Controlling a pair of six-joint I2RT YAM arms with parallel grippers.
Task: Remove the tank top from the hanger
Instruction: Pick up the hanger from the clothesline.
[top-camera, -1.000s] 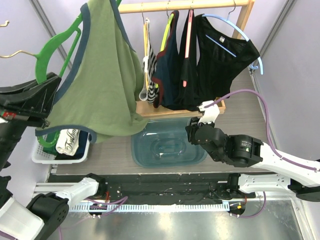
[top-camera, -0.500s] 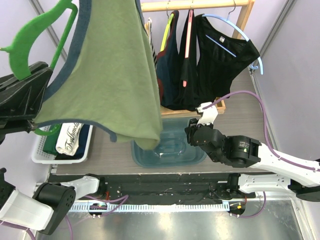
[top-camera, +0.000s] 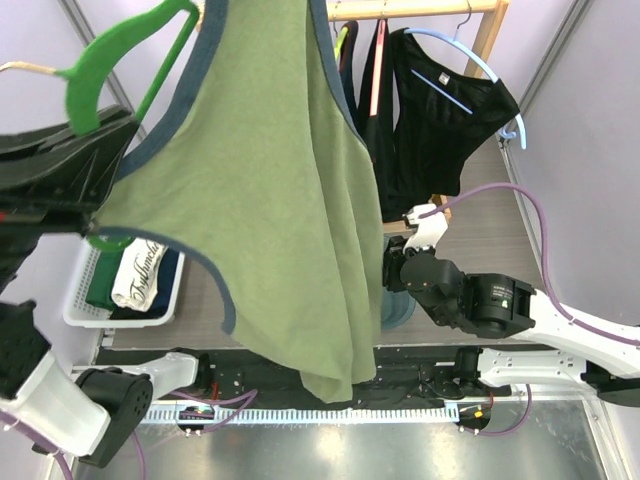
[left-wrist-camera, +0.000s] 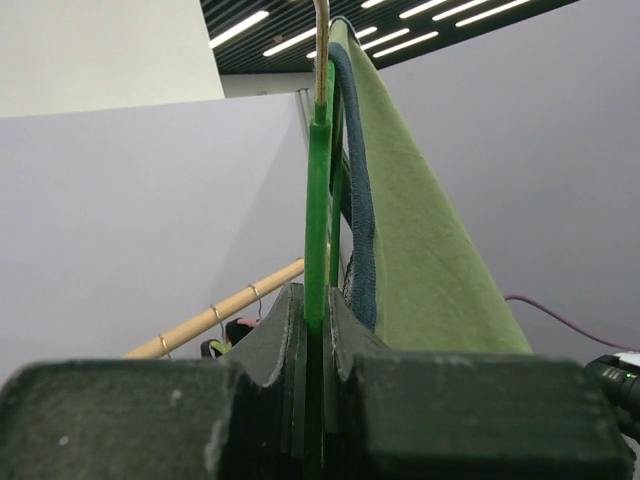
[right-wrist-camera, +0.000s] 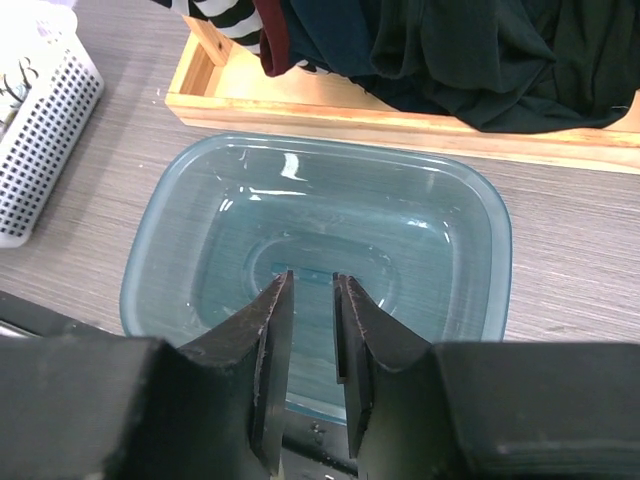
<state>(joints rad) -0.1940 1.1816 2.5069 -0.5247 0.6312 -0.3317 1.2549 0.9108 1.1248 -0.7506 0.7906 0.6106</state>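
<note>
A green tank top (top-camera: 280, 200) with navy trim hangs on a green hanger (top-camera: 120, 55), lifted off the rail and close to the top camera. My left gripper (top-camera: 95, 215) is shut on the hanger's lower part at the left. In the left wrist view its jaws (left-wrist-camera: 319, 300) pinch the green hanger (left-wrist-camera: 318, 230), with the tank top (left-wrist-camera: 420, 250) draped just to the right. My right gripper (top-camera: 395, 270), partly behind the hanging fabric, stands apart from the garment. It (right-wrist-camera: 313, 285) is open by a narrow gap, with nothing between its fingers.
A clear blue bin (right-wrist-camera: 470, 220) lies under the right gripper. Behind it is the rack's wooden base (right-wrist-camera: 400, 125), with dark garments (top-camera: 430, 110) on the wooden rail (top-camera: 420, 10). A white basket (top-camera: 90, 300) of folded clothes stands at the left.
The left arm has carried the hanger and tank top up and nearer the camera. The fabric now covers most of the blue bin. The right arm has barely moved.
</note>
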